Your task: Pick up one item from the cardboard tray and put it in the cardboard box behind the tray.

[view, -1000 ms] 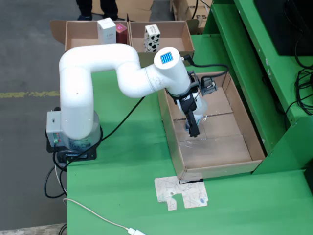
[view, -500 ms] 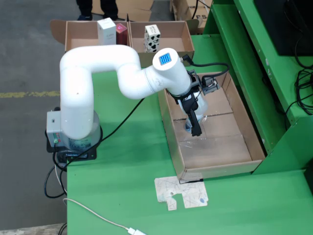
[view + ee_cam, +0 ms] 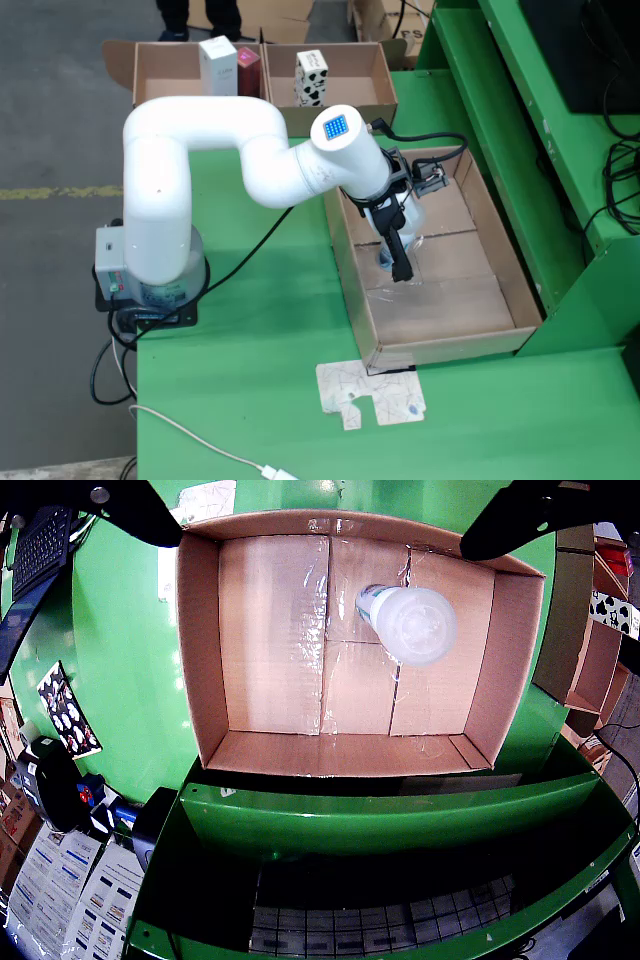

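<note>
We see the gripper hanging above the cardboard tray on the green table. In the wrist view its two dark fingers stand wide apart at the top corners of the picture, and nothing is between them. The only item we can find in the tray is a white bottle, which stands upright on the tray floor, close to the far wall as the wrist view shows it. In the fixed view the arm hides most of the bottle, so we cannot tell if a finger touches it there.

We judge that the task is at its beginning. The bottle is not grasped and not lifted. What is left is to close on it, to raise it, and to carry it to the cardboard box behind the tray, where a spotted carton already stands.

Compared with one second ago, the wrist has turned a little and shifted slightly to the left in the fixed view. The gripper is at nearly the same place over the tray floor.
</note>
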You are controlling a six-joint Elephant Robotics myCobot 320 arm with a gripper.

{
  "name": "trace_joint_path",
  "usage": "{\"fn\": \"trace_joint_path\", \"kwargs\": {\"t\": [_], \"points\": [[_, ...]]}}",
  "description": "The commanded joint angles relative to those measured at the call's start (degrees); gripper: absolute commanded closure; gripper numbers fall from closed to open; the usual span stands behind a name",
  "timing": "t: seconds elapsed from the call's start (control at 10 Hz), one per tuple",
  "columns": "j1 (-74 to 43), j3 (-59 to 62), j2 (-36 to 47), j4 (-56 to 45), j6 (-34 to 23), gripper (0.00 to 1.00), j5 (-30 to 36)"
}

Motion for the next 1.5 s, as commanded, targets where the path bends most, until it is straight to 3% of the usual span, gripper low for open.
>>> {"fn": "trace_joint_path", "kwargs": {"t": [0.0,1.4], "points": [[-1.1,0.9,0.6,2.7,-0.2,0.00,0.8],[-4.8,-1.6,-4.6,14.9,-1.3,0.00,3.0]]}}
